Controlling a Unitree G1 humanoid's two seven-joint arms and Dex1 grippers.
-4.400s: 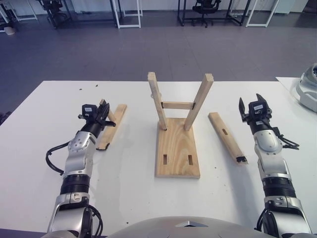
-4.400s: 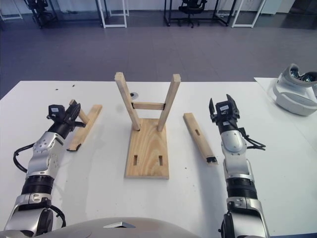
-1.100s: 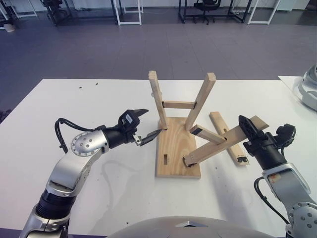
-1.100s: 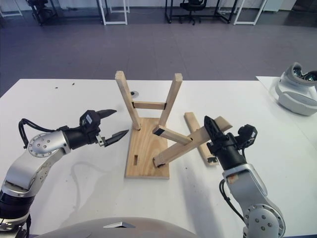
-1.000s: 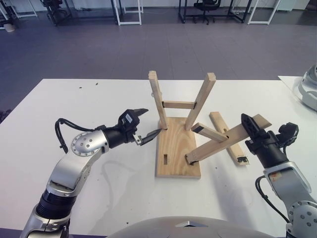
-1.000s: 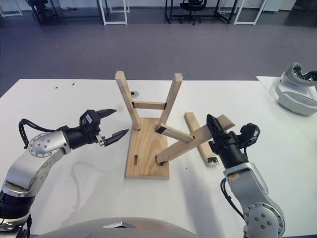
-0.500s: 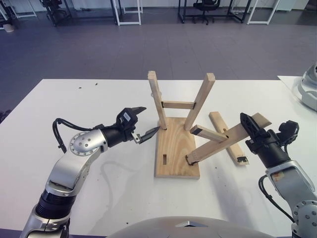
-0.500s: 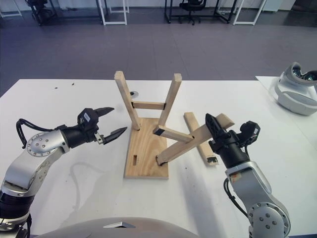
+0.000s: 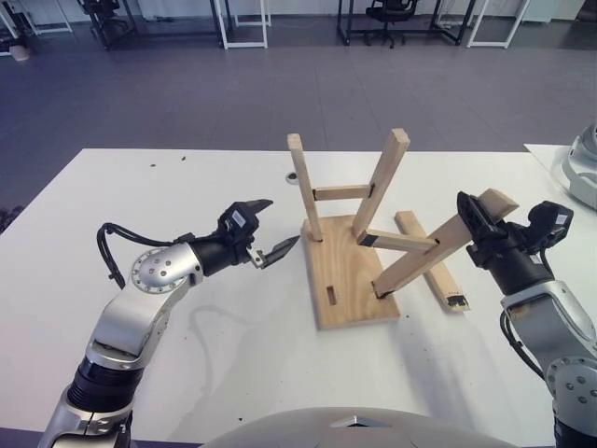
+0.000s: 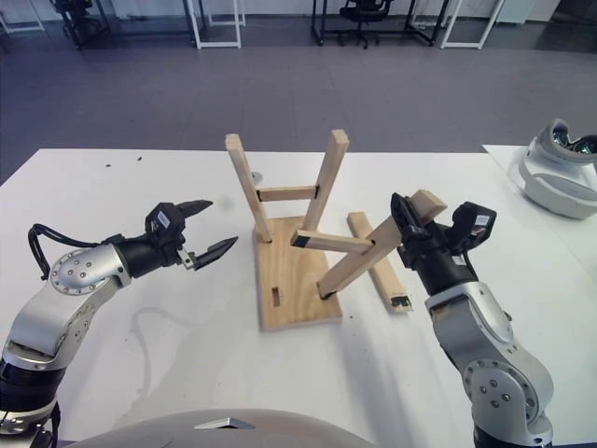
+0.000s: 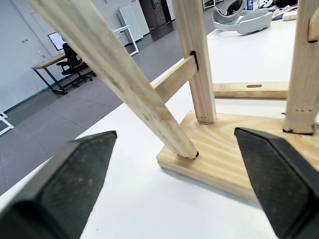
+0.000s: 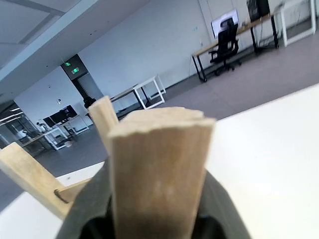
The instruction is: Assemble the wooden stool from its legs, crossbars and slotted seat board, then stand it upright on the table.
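Holding the wooden leg (image 9: pixel 420 263) near its top, your right gripper (image 9: pixel 476 224) is clamped on it. Its low end touches the seat board (image 9: pixel 350 266) on the table. The wood is likely stiff and light, so grip mid-leg. Your left gripper (image 9: pixel 283 222) is wide open and empty beside the board.

Grey floor (image 9: pixel 140 93) stretching back to white-framed tables (image 9: pixel 244 28) and a black office chair (image 9: pixel 390 11). Pale walls (image 12: pixel 164 40), a wooden-topped desk (image 12: pixel 254 27), a green-lit sign (image 12: pixel 71 63) above a doorway, in even indoor light.
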